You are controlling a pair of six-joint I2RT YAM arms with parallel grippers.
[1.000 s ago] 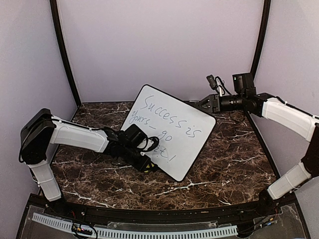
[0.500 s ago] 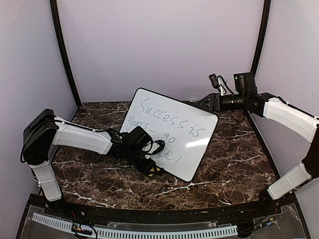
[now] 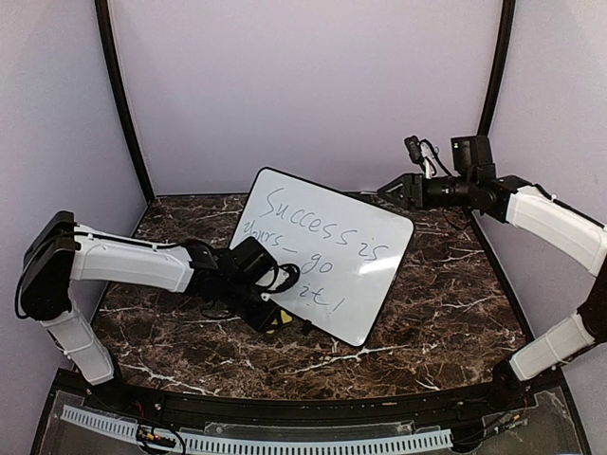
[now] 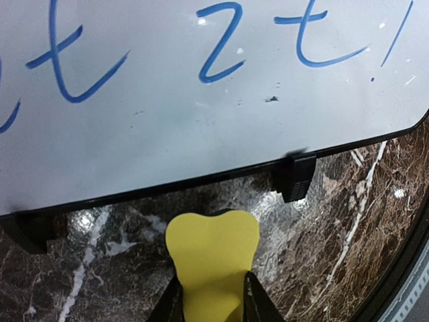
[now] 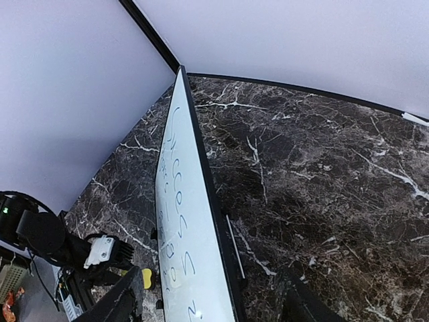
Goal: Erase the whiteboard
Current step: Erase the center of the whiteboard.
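Observation:
The whiteboard (image 3: 327, 256) stands tilted on the marble table, with blue handwriting across it. My left gripper (image 3: 275, 318) is shut on a small yellow eraser (image 3: 280, 320) low at the board's lower left edge. In the left wrist view the eraser (image 4: 211, 258) sits between my fingers (image 4: 255, 302), just below the board's black frame and apart from the writing (image 4: 214, 60). My right gripper (image 3: 394, 187) is open and empty above the board's top right corner. In the right wrist view the board (image 5: 177, 221) shows at a steep slant between the spread fingers (image 5: 117, 302).
A black stand foot (image 4: 298, 176) juts from the board's lower frame. The dark marble table (image 3: 446, 303) is walled by lilac panels with black posts (image 3: 121, 104). The left arm and eraser show in the right wrist view (image 5: 100, 249).
The whiteboard has shifted and turned slightly. My left gripper with the eraser slid right along the lower edge, then back left. My right gripper has opened wider near the board's corner.

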